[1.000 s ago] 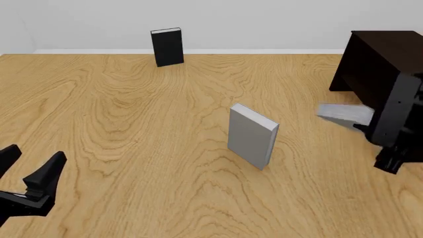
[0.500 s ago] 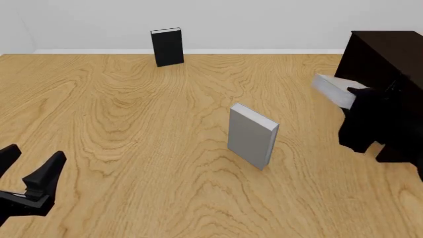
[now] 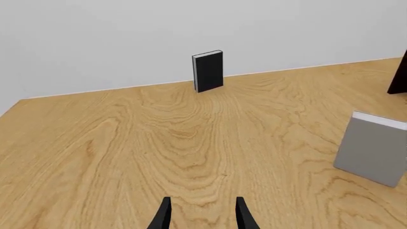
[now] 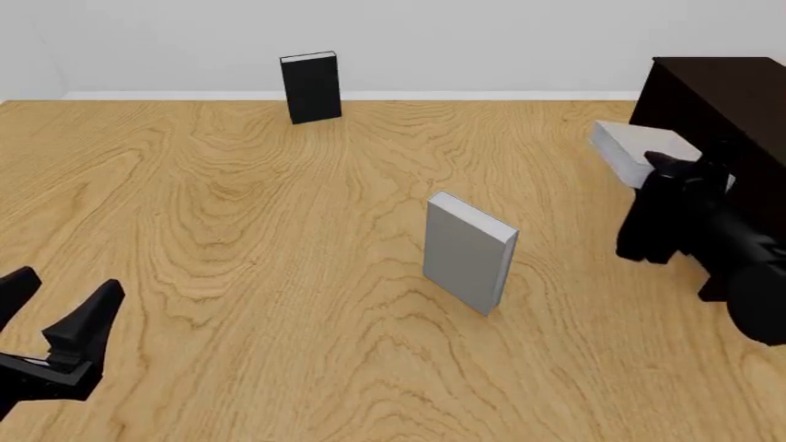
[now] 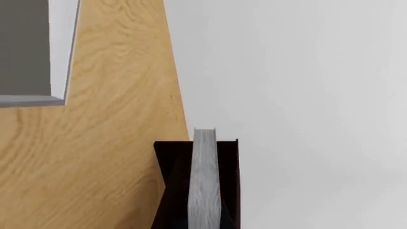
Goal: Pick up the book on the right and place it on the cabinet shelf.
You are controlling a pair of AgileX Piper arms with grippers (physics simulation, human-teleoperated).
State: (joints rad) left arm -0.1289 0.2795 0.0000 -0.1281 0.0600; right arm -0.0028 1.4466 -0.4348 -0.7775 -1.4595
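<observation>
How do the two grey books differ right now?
The held grey book is off the table, clamped in the right gripper beside the cabinet; the standing grey book rests upright on the table, untouched. The held one lies flat. Both are plain light grey hardcovers.

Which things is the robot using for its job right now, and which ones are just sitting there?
Part of the job:
- the grey book, lifted off the table in the right gripper
- the dark cabinet, where the book belongs

Just sitting there:
- the other grey book, standing mid-table
- the black book, standing by the far wall
- the left gripper, open and holding nothing
</observation>
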